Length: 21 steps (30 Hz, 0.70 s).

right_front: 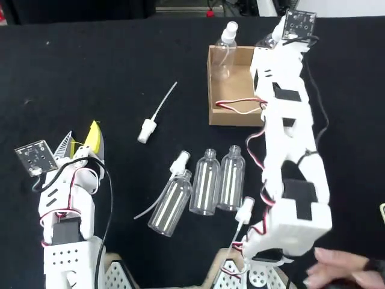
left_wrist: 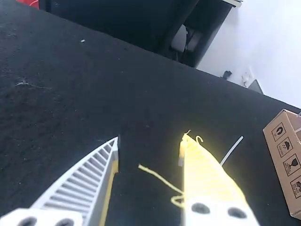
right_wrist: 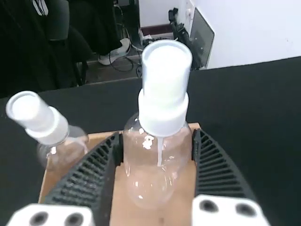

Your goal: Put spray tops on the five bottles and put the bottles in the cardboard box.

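My right gripper [right_front: 268, 41] [right_wrist: 155, 146] is shut on a clear bottle [right_wrist: 157, 165] with a white spray top [right_wrist: 164, 84], held upright over the far right corner of the cardboard box [right_front: 233, 90] [right_wrist: 184, 188]. Another capped bottle [right_front: 225, 51] [right_wrist: 59, 148] stands in the box's far left corner. Three bottles lie in the middle of the table, all with bare necks. Loose spray tops [right_front: 147, 129] [right_front: 245, 209] lie beside them. My left gripper [right_front: 81, 132] [left_wrist: 150, 141] is open over bare cloth at the near left.
The table is covered in black cloth [right_front: 90, 66]. A red and white cable [right_front: 240, 105] drapes over the box's near edge. A person's hand [right_front: 343, 271] rests at the near right beside the right arm's base. The box's corner [left_wrist: 287, 160] lies beyond the left gripper.
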{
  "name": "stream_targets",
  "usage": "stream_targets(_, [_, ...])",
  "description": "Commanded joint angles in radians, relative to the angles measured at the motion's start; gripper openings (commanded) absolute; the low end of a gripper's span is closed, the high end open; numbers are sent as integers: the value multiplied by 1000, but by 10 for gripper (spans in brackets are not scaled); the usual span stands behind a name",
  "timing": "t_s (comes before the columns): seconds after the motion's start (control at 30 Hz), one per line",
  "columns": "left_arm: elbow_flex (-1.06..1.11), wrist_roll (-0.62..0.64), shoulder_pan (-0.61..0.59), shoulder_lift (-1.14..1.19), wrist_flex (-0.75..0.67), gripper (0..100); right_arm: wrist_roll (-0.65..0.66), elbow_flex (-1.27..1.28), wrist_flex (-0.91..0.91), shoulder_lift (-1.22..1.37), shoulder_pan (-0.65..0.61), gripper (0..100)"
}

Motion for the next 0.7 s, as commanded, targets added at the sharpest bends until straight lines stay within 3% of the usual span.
stream_targets(0.0, [24,-11,10,-5,3,202,-5,-113,-81,54,11,172])
stream_targets(0.67, [24,-11,10,-3,3,202,-11,-289,-78,265,-8,172])
